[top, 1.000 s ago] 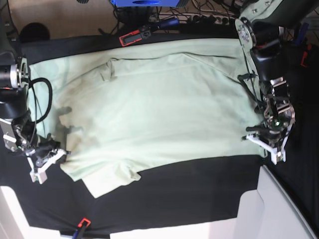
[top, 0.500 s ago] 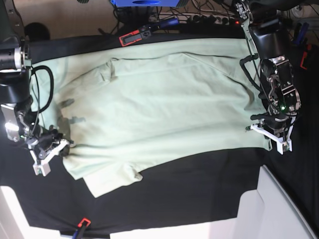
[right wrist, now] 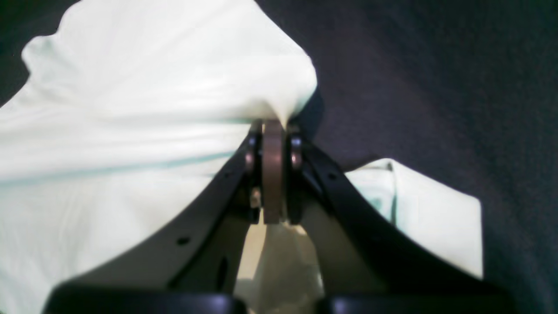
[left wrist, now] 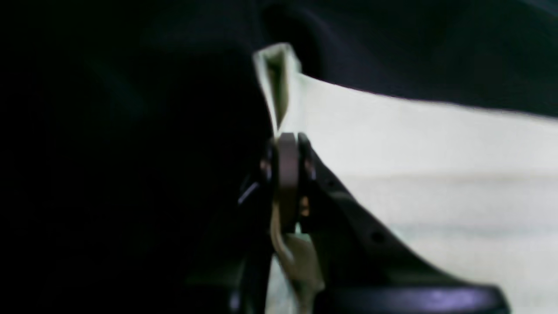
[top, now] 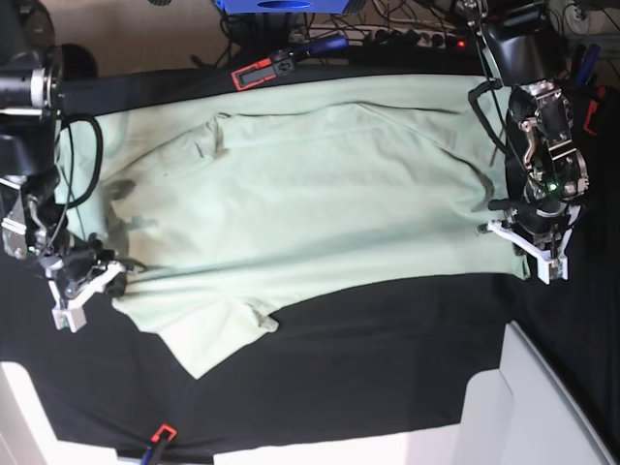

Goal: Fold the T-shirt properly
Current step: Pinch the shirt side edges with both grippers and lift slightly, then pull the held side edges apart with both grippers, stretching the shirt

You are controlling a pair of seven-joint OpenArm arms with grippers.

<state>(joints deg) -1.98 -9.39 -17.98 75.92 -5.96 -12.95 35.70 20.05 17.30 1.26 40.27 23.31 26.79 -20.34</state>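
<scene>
Nearest the lens in the left wrist view: left hand (left wrist: 287, 174) pinching a folded edge of the T-shirt (left wrist: 414, 174), fingers pressed together on the cloth, a small fold of fabric sticking up just above the tips at upper centre. Pale cloth filling the right half of that frame, black bench cloth (left wrist: 109, 152) filling the left.

Right wrist view: right hand (right wrist: 272, 170) clamping a bunched corner of the T-shirt (right wrist: 130, 131), fingers pressed together on it, fabric ballooning over the tips toward the upper left. A separate flap of the same garment lying at lower right on the dark bench cloth (right wrist: 436, 87).

Base view, front of the bench backward: red-and-blue clamp (top: 158, 438) sitting at the bottom edge of the bench cloth (top: 387, 358), lower left. One sleeve lying loose at lower left. T-shirt (top: 320, 194) lying spread flat across the middle of the frame, long axis running left to right. Right hand (top: 82, 281) gripping its lower-left edge; left hand (top: 533, 247) gripping its lower-right corner. Second red clamp (top: 260, 71) sitting at the far edge, top centre, just beyond the shirt. Cables and a blue box (top: 276, 5) lying behind the bench at top.
</scene>
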